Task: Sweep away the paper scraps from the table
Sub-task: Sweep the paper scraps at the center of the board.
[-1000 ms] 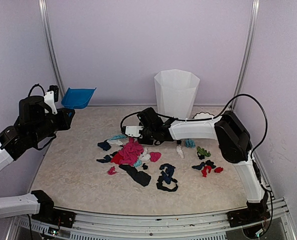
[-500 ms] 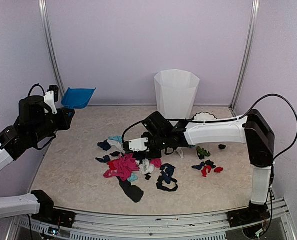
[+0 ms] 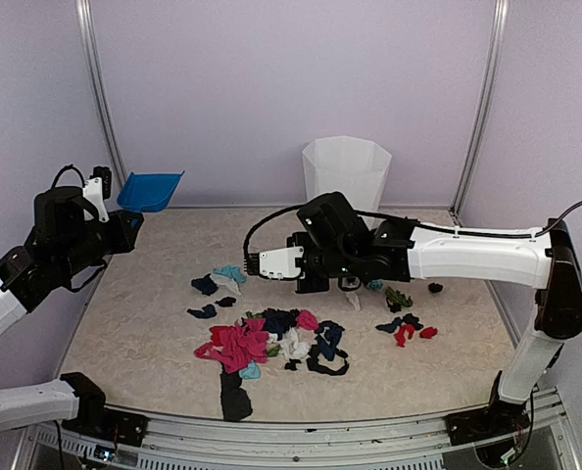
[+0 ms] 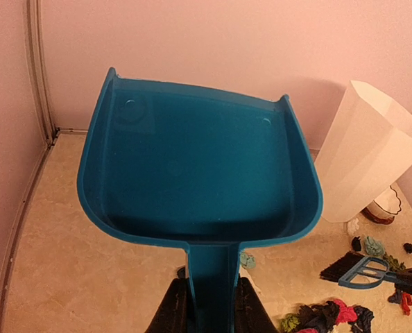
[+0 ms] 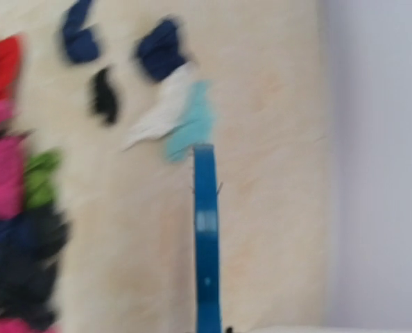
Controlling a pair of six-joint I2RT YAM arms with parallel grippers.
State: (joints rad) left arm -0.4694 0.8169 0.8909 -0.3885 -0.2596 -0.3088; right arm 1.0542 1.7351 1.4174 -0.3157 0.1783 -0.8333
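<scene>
The paper scraps lie on the beige table (image 3: 134, 323). The main heap (image 3: 257, 341) of pink, black, white and teal bits is front of centre. Smaller groups lie at the left (image 3: 218, 281) and at the right (image 3: 407, 328). One black scrap (image 3: 234, 401) lies near the front edge. My left gripper (image 3: 110, 213) is shut on the handle of the blue dustpan (image 4: 199, 166) and holds it in the air at the far left (image 3: 150, 191). My right gripper (image 3: 307, 279) is shut on the blue brush (image 5: 206, 236), just behind the heap. The scraps blur in the right wrist view (image 5: 26, 208).
A white bin (image 3: 346, 181) stands at the back centre, also in the left wrist view (image 4: 369, 159). The right arm (image 3: 467, 255) stretches across the right half of the table. Metal posts (image 3: 97, 108) stand at the back corners.
My right arm swept the heap toward the front edge, then drew back and to the right. The black scrap slid close to the front. The left arm barely moved.
</scene>
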